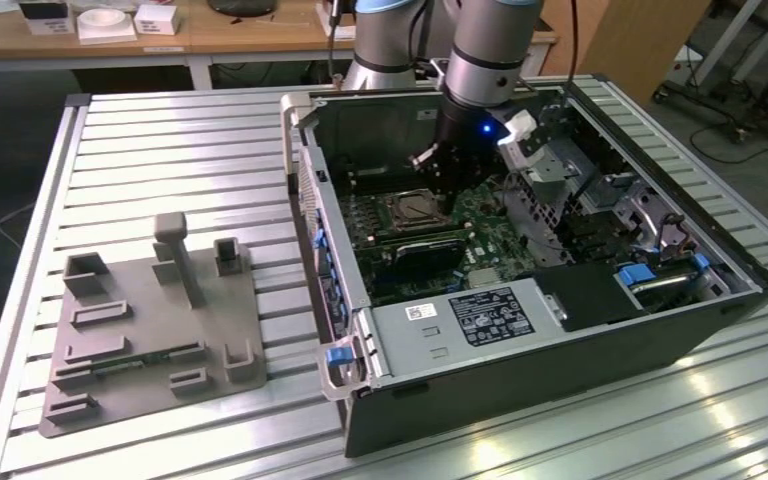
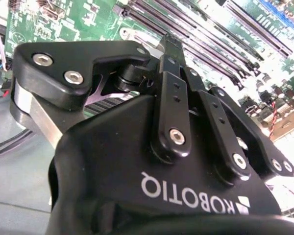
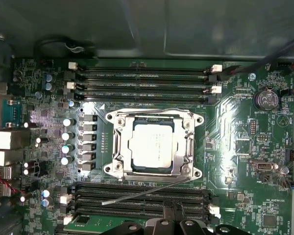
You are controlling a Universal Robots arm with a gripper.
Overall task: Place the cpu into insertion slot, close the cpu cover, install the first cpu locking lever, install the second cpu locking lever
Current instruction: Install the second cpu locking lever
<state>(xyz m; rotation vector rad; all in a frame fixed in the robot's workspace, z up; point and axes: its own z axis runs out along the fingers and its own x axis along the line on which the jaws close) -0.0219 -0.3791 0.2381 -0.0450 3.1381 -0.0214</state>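
The cpu (image 3: 151,145) sits in the insertion slot (image 3: 118,147), the cpu cover (image 3: 188,143) down around it. One thin lever (image 3: 142,194) juts out free. Pincer (image 1: 435,165) hovers just above the board; it's shut on nothing.

Fingertips of the gripper (image 2: 174,46) hidden behind its own black linkage in the second wrist view; they are shut. Cut off at the picture's edge in the first wrist view. Green circuit board (image 2: 225,29) largely blocked by the gripper body in the second wrist view. In the exterior view, insertion slot (image 1: 418,209) too small to show whether the cpu cover (image 3: 154,145) is latched.
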